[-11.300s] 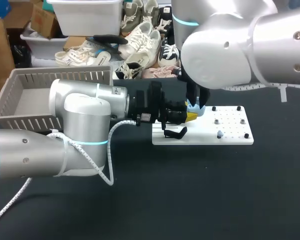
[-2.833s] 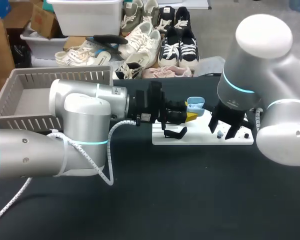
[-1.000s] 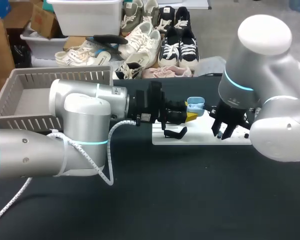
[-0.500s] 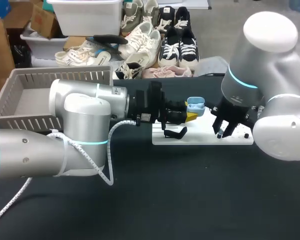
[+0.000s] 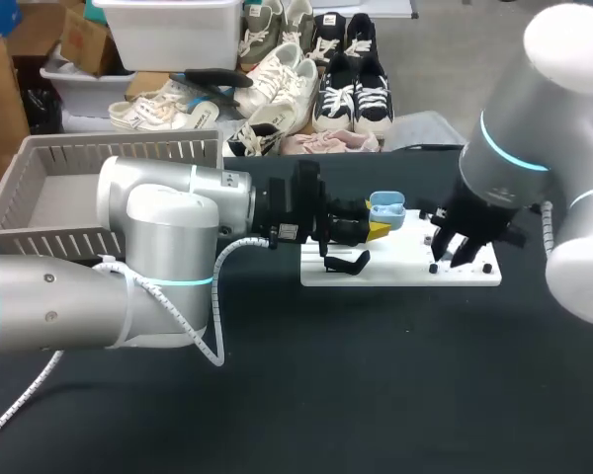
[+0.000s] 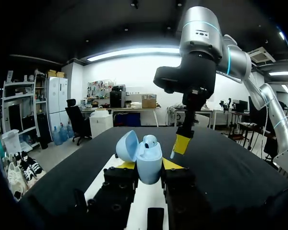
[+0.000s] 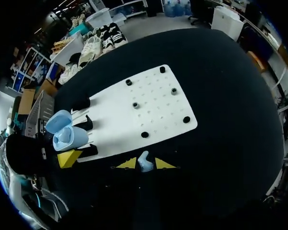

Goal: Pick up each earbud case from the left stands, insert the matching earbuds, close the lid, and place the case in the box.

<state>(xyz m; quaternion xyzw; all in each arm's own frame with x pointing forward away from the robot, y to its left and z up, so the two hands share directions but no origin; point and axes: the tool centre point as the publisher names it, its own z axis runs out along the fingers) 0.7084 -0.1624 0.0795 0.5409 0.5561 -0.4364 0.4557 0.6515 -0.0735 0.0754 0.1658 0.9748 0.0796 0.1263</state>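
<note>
Left arm (image 5: 178, 212) lies level and ends at the left end of the white peg board (image 5: 395, 269). Left jaws pinch the light blue earbud case (image 6: 150, 163) from both sides, just above the board's left edge. Case lid (image 6: 126, 145) is swung open to one side. The seated earbud (image 6: 150, 140) sits in the case body.

Right arm (image 5: 534, 148) comes down over the board's right half. Right jaws are nearly together, pinching the loose earbud (image 7: 145, 161), also light blue, between the yellow tips. It is held up off the board, further along the board than the case and apart from it.

Board carries small black pegs (image 7: 144, 134), with black stands (image 7: 84, 103) at its left end. It lies on the black worktop (image 5: 376, 375). Grey slatted box (image 5: 40, 193) sits beyond the board's left end, well apart from it.
</note>
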